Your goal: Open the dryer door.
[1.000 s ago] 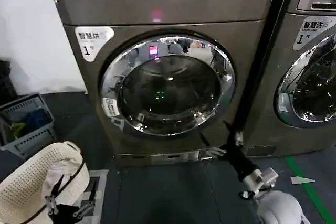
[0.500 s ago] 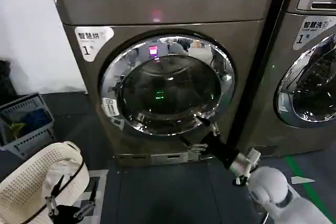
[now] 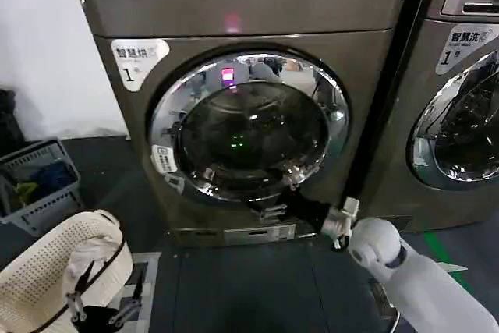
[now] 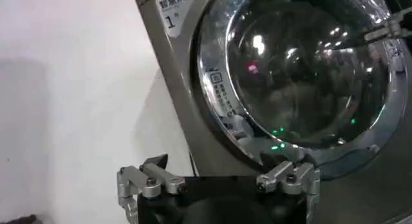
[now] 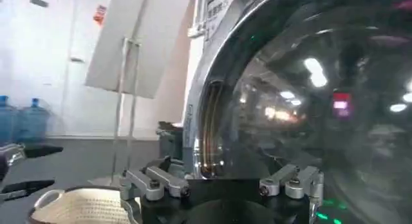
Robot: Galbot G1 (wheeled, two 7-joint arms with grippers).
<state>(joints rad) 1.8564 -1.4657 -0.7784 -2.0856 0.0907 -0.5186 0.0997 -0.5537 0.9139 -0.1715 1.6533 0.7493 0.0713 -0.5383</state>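
Dryer door (image 3: 249, 126): round, chrome rim, dark glass, set in the front of the dryer (image 3: 234, 5), which stands on the floor beside a second machine (image 3: 460, 91). It is shut. Our right claw (image 3: 269, 210): spread, at the door's lower rim. Our left claw (image 3: 101, 306): low at our left, beside a white woven basket (image 3: 54, 271); fingers spread, holding nothing.

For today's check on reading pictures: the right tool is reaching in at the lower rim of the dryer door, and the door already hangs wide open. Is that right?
Not quite. The right tool is at the lower rim of the dryer door, but the head view shows the door shut, lying flat against the front of the dryer, not hanging wide open.
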